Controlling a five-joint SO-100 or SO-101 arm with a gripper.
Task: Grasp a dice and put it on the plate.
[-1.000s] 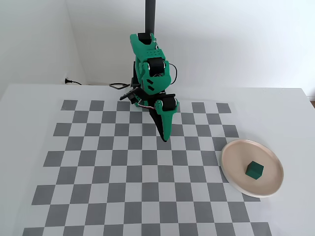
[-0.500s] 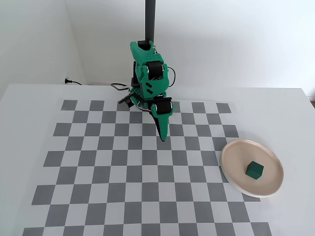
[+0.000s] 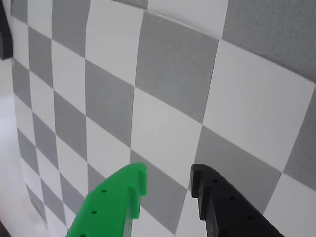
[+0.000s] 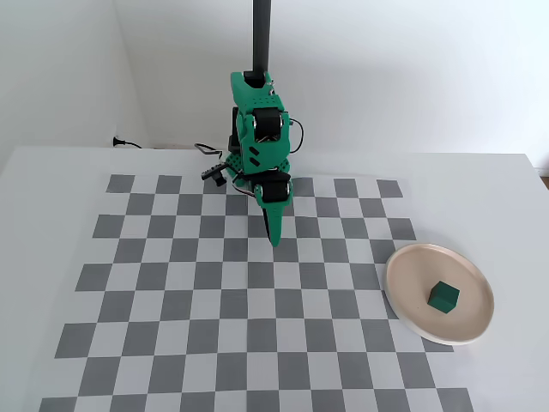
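Note:
In the fixed view the dark green dice rests on the beige plate at the right edge of the checkered mat. My gripper hangs tip-down over the mat's back middle, about three squares left of the plate and well clear of it. The wrist view shows my gripper from the bottom edge, a green finger and a black finger standing a little apart. Only checker squares show between them. Dice and plate are outside the wrist view.
A grey-and-white checkered mat covers the white table. The arm's base and a dark post stand at the back middle, with a cable along the wall at the back left.
The arm has drawn back toward its base, and the gripper tip has shifted slightly left over the mat. The dice has stayed put on the plate.

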